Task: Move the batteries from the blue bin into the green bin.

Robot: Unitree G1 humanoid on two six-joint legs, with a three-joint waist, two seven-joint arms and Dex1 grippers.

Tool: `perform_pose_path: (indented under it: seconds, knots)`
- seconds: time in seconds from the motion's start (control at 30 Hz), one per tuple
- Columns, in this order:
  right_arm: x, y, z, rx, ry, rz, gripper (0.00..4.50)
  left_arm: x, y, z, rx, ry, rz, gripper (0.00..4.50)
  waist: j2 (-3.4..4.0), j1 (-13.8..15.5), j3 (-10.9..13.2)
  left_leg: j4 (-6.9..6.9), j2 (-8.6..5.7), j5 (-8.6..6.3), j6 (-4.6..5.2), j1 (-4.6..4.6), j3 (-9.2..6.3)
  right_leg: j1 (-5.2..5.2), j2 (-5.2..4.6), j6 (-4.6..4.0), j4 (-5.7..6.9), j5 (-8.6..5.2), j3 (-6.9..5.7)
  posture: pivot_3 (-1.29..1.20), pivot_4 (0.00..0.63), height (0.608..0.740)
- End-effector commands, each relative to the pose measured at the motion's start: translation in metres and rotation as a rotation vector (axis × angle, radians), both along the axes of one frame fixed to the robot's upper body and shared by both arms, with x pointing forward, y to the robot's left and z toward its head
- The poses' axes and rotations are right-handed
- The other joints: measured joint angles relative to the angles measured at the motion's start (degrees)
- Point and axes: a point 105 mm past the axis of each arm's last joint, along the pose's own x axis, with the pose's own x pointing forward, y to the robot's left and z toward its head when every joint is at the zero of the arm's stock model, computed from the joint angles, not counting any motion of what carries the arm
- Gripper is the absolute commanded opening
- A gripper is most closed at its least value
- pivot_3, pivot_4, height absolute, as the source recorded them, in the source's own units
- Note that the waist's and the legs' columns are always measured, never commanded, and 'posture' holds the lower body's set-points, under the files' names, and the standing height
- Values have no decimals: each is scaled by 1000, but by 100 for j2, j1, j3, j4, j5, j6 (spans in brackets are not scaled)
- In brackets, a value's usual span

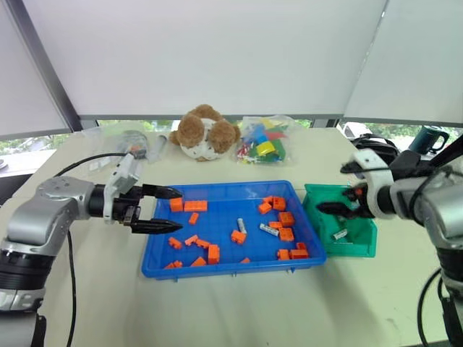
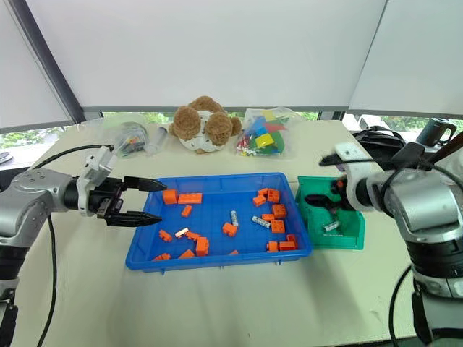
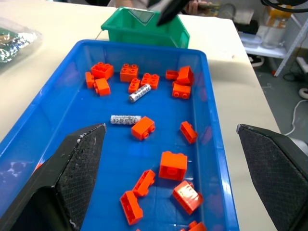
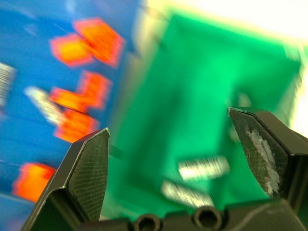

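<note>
Blue bin [image 1: 163, 249] sits mid-table, wide shallow bright-blue tray with a rim, scattered with orange toy bricks [image 1: 286, 218]. Two batteries [image 1: 269, 230] lie in it toward its right half: short silver-grey cylinders with dark banded print, one near upright in the head view, the other angled, close together but not touching. From the left wrist they show as one lying flat beside a brick, one tilted near a brick cluster.

Green bin [image 1: 362, 247] stands just right of the blue bin, small, deeper, teal. In the head views one battery shows on its floor, pale grey; the right wrist view shows two pale cylinders there, blurred.

Right gripper [image 1: 336, 202] hangs over the green bin, fingers spread wide, nothing between them. Left gripper [image 1: 168, 210] hovers at the blue bin's left rim, pointing across it, fingers wide apart, empty.

Behind: brown plush toy [image 1: 205, 132], clear bag of coloured blocks [image 1: 264, 141].
</note>
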Motion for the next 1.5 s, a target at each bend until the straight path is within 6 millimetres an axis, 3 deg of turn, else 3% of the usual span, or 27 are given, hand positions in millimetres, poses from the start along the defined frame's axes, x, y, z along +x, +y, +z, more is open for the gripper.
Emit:
perform_pose_path:
  seconds: [0.03, 0.17, 0.4, 0.63, 1.03, 1.13, 1.37, 1.5]
  knots:
    - [0, 55, -2, 27, 10, 193, 4420, -2, 0, 14, -9, -45, -9, 4500, -1, 0, -1, 0, 1, 0, 0, 1, -2, 0, 1, 0, 1, 0, 0, 0, 150, 733]
    - [17, 100, -28, 40, 55, 249, 4420, 0, 0, 14, -11, -55, 0, 4500, -1, 37, 0, 1, 0, 0, 0, -2, -2, 1, -1, 0, 2, 0, -1, 0, 150, 733]
    - [44, 135, -62, 8, 99, 203, 4420, -2, 2, 11, -1, -74, 31, 4500, -1, 92, -1, 19, -1, 1, 0, -25, -1, -13, -4, 0, 5, 1, -2, 0, 150, 733]
    - [58, 135, -85, -23, 121, 131, 4420, -4, -1, 10, -2, -89, 43, 4500, -1, 93, -1, 19, -1, 1, -1, -32, -1, -21, -4, 1, 9, 1, -3, 0, 150, 733]
    - [41, 141, -104, -84, 157, 184, 4420, -1, -3, 10, 7, -112, 46, 4500, -1, 4, -1, 15, 0, 1, -2, -32, -3, -24, -3, 1, 13, 1, -4, 0, 150, 733]
    - [39, 144, -108, -94, 159, 197, 3549, 0, -4, 10, 8, -116, 47, 4500, -2, 5, -1, 16, 0, 1, -2, -32, -3, -24, -3, 1, 13, 1, -4, 0, 150, 733]
    - [34, 151, -101, -106, 139, 237, 94, 0, -4, 10, 5, -113, 46, 4500, -2, 5, -2, 17, 0, 1, -2, -32, -2, -23, -3, 1, 13, 1, -4, 0, 150, 733]
    - [37, 142, -42, -58, -13, 207, 35, -2, -4, 11, -1, -100, 36, 4500, 0, 13, 0, 18, -1, 1, -2, -34, -2, -25, -3, 1, 13, 1, -4, 0, 150, 733]
